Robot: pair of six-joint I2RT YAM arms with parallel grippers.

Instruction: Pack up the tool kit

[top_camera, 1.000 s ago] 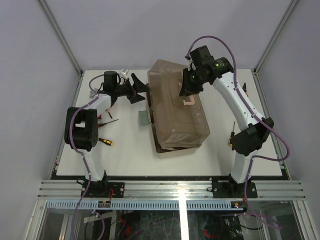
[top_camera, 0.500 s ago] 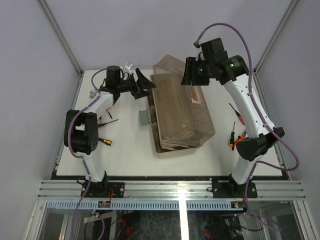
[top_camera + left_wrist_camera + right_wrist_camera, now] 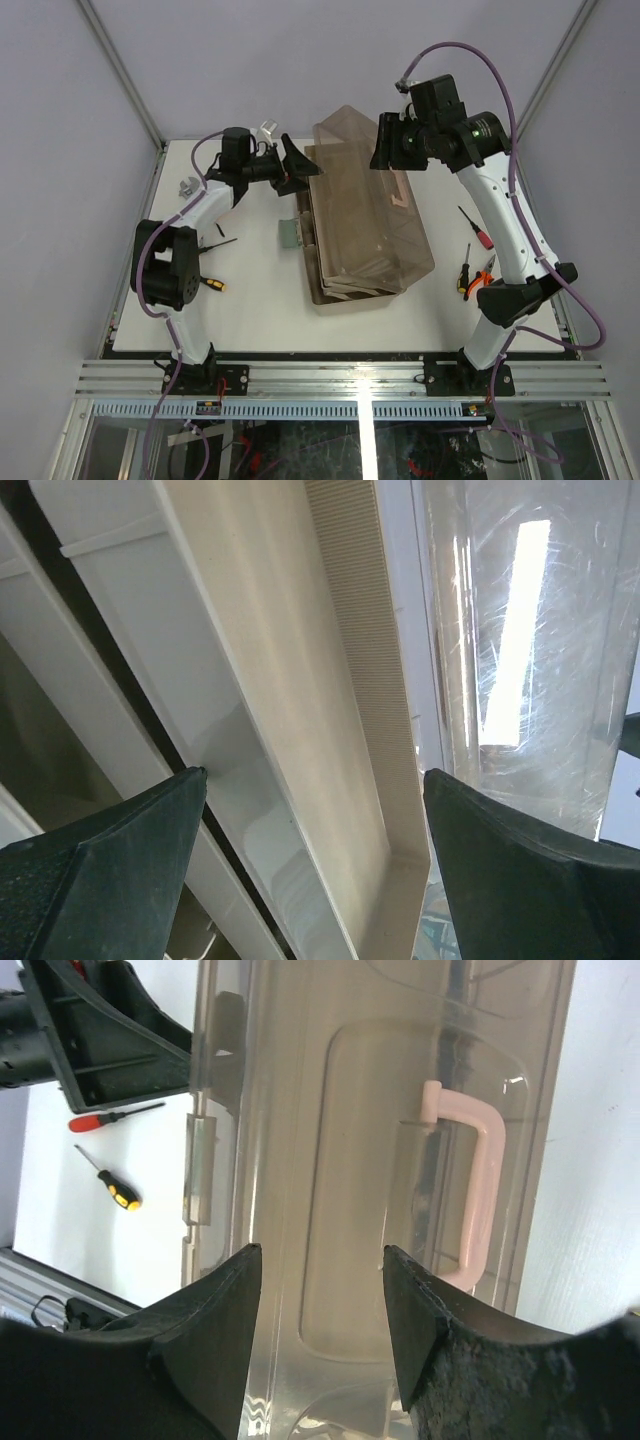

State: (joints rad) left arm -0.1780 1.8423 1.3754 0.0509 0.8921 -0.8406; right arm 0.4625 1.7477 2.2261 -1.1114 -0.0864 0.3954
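We are getting the toolbox (image 3: 352,298) open for packing
Left of the toolbox a yellow-handled screwdriver (image 3: 122,1196) and a dark tool (image 3: 100,1118) are lying loose, not yet packed; at its far left edge we are holding the left gripper (image 3: 298,168) with jaws spread wide, clamped on nothing, seemingly to brace the box; the toolbox is sitting mid-table (image 3: 250,315), its smoky lid (image 3: 365,215) tilting up off the beige base; above it the right gripper (image 3: 320,1252) is hovering over the lid beside the tan handle (image 3: 478,1190), fingers apart and empty; right of the toolbox more hand tools (image 3: 468,272) are lying unpacked
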